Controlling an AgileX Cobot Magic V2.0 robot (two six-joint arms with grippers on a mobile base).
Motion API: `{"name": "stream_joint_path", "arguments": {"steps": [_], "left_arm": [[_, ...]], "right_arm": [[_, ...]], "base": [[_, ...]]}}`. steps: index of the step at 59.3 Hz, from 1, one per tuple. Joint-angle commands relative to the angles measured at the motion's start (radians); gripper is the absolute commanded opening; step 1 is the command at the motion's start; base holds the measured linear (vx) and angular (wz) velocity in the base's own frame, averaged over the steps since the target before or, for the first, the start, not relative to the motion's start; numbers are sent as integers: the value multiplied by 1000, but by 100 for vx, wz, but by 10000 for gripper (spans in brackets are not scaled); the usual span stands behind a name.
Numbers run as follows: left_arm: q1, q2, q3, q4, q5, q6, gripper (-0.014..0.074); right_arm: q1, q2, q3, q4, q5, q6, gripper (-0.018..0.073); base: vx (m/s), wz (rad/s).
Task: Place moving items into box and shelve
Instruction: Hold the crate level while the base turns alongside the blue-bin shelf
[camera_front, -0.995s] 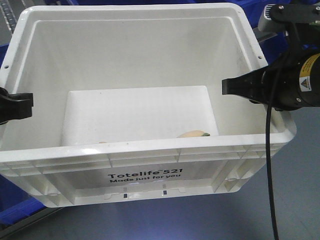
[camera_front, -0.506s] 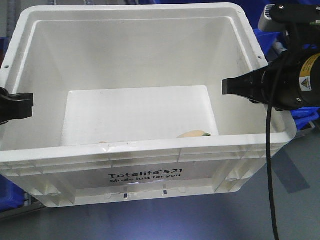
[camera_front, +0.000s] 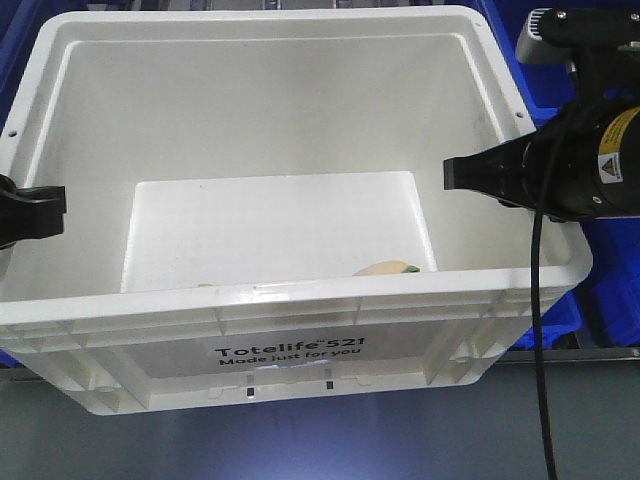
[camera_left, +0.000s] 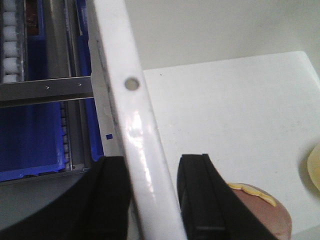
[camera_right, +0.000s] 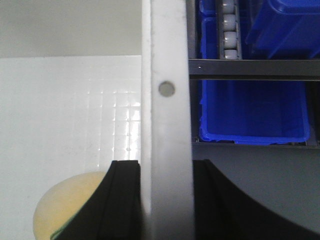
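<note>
Both lumps, yellow (camera_right: 75, 202) and pink (camera_left: 260, 212), lie in the box (camera_front: 300, 305). Left hand (camera_left: 152, 200) and right hand (camera_right: 165, 200) each clamp a side rim, box carried before shelves with blue bins (camera_right: 250, 115). Shelving remains.

The left gripper (camera_left: 152, 200) is clamped on the box (camera_front: 300, 320) rim with 1 finger on each side; the right gripper (camera_right: 165, 200) is likewise clamped on the opposite rim
</note>
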Motion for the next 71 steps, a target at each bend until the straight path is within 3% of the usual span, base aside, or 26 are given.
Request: {"name": "stream_joint_path", "arguments": {"steps": [1,71], "left_arm": [[-14,-24,-50,-4,-198,22,15],[-14,-24,-50,-4,-198,22,15]], "right_arm": [[-1,-26,-41,-75,-112,-10,99],[-1,-26,-41,-75,-112,-10,99]], "base": [[4,36],[9,13]]}}
